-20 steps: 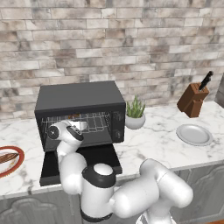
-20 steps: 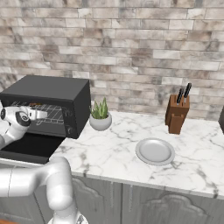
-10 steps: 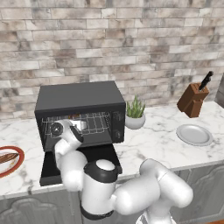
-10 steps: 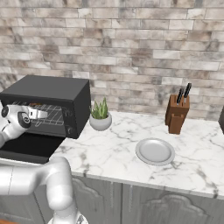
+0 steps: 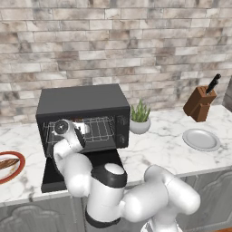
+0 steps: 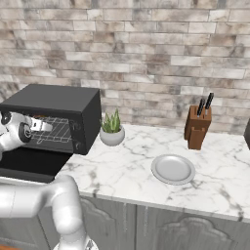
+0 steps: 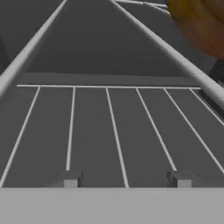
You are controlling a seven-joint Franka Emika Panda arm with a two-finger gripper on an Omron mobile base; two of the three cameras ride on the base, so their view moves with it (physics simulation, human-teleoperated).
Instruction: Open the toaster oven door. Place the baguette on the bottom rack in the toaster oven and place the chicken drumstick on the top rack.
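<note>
with the toaster oven door [image 5: 81, 170] folded down flat onto the marble counter [image 5: 167, 145], the toaster oven [image 5: 84, 106] stands open and the arm reaches into its mouth. gripper [image 7: 124, 178] sits at the oven opening, in front of the wire racks; its two dark tips stand partly apart with nothing visible between them, so no grip is evident, and whether it is truly free i cannot tell. hand view looks along a silver wire grid, apparently the bottom rack [image 7: 113, 131], with a second rail crossing above it, likely the top rack [image 7: 175, 54]. a golden-brown lump, the chicken drumstick [image 7: 199, 22], lies at the upper right of that view on the upper rail, blurred and cut off by the edge. baguette [image 5: 7, 163] rests on a red-rimmed plate [image 5: 16, 174] at the far left of the counter, well apart from the oven. right of the oven: potted plant [image 5: 140, 118], empty grey plate [image 5: 200, 139], knife block [image 5: 199, 102].
</note>
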